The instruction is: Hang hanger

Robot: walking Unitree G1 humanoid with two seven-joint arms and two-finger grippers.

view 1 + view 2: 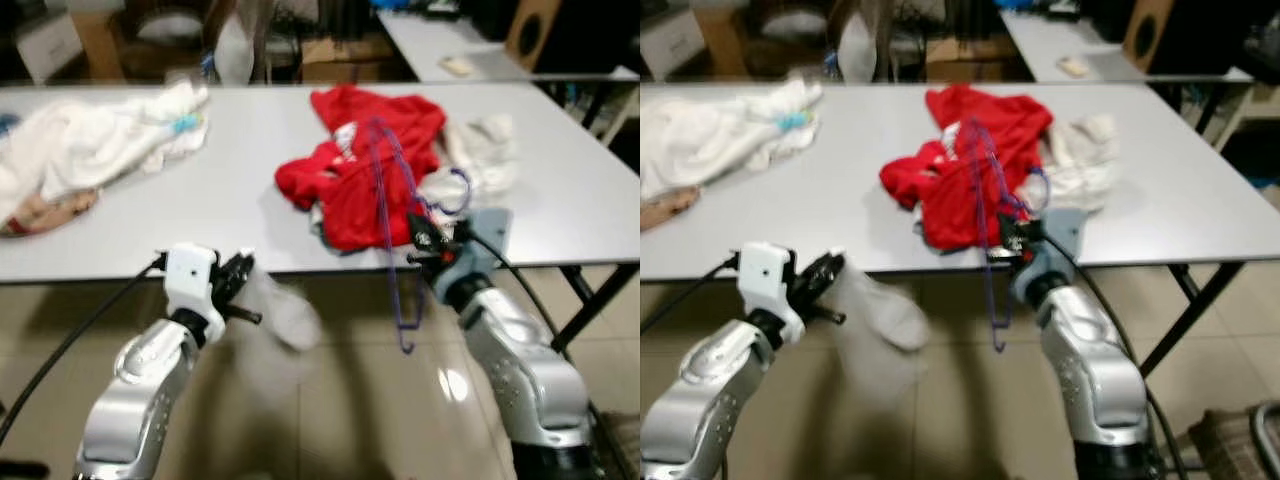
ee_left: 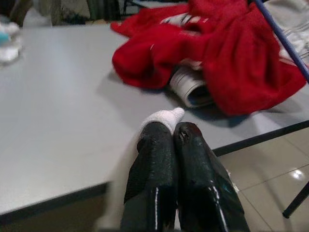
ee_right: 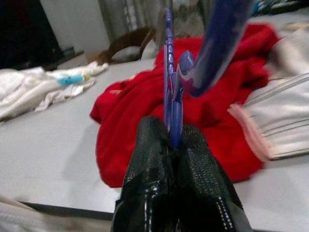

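Jaws tight on blue hanger (image 3: 170, 96)

- Before you stands a long pale grey bench (image 1: 230, 215) on dark metal legs.
- Under it you see glossy beige floor tiles (image 1: 340, 400).
- Behind it, a second grey table (image 1: 430, 40) and cardboard boxes (image 1: 330, 55).

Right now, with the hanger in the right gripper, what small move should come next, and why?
Probably bring the left gripper, shut on the white sock, toward the blue hanger clamped in the right gripper; both hang before the table edge, apart.
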